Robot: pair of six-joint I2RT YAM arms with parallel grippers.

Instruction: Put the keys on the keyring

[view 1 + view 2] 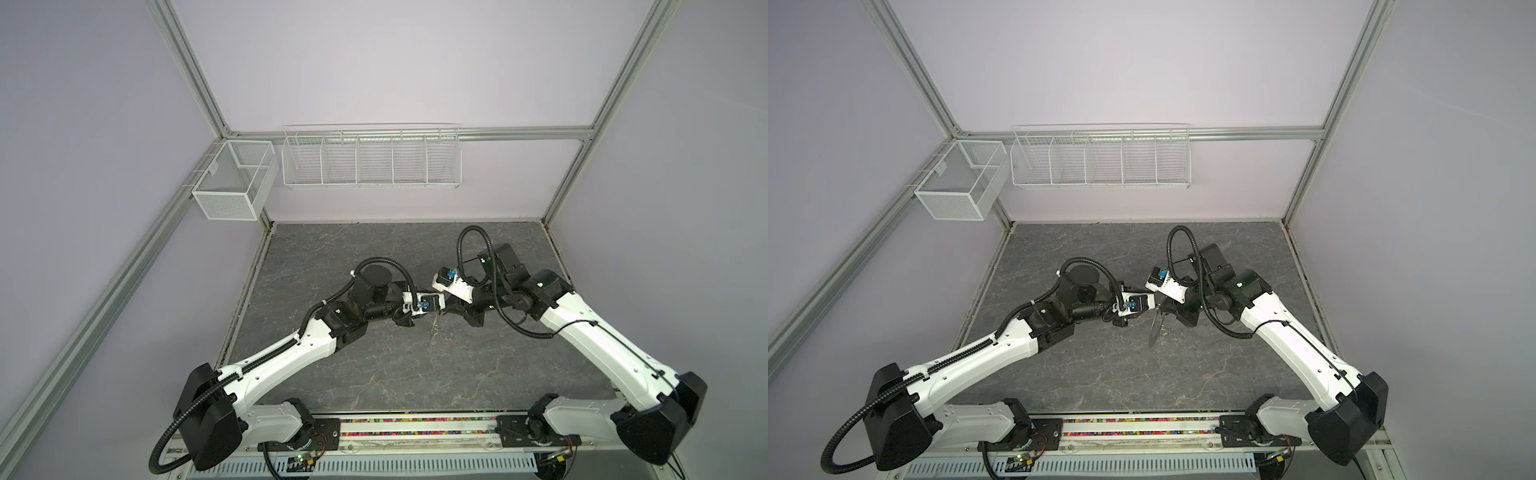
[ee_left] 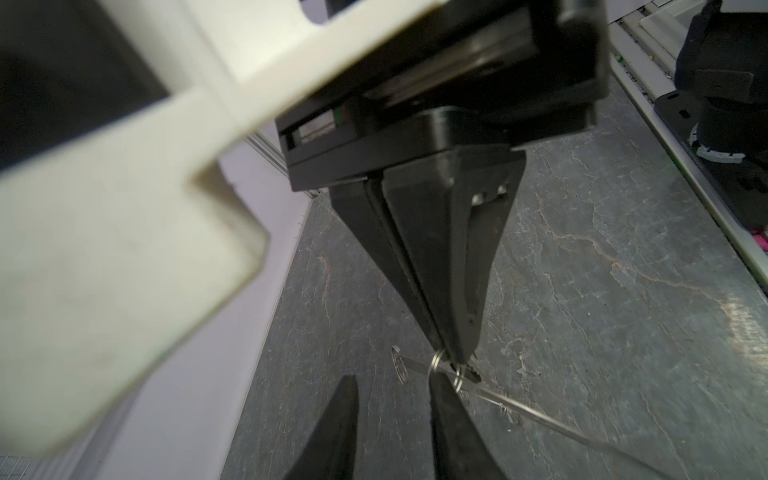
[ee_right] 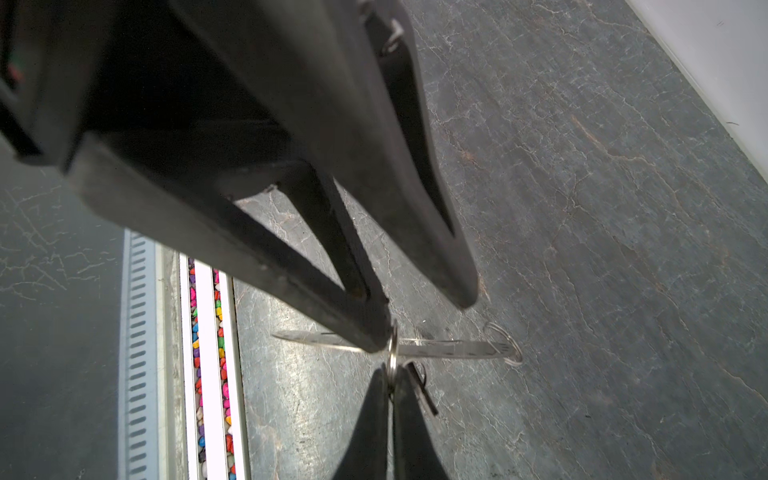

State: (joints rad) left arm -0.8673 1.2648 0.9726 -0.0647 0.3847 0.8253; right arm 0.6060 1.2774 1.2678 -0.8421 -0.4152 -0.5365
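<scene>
Right gripper (image 3: 390,376) is clamping tight on a wire loop (image 3: 394,341) of the keyring (image 3: 449,348), keeping the disc edge-on over mid-table (image 1: 374,374), while left gripper (image 2: 392,380) is hovering alongside, jaws apart.

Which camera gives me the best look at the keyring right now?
The right wrist view: the keyring is close and sharp, though edge-on. The left wrist view shows it edge-on too, but blurrier and partly hidden. Both top views show it only small.
</scene>
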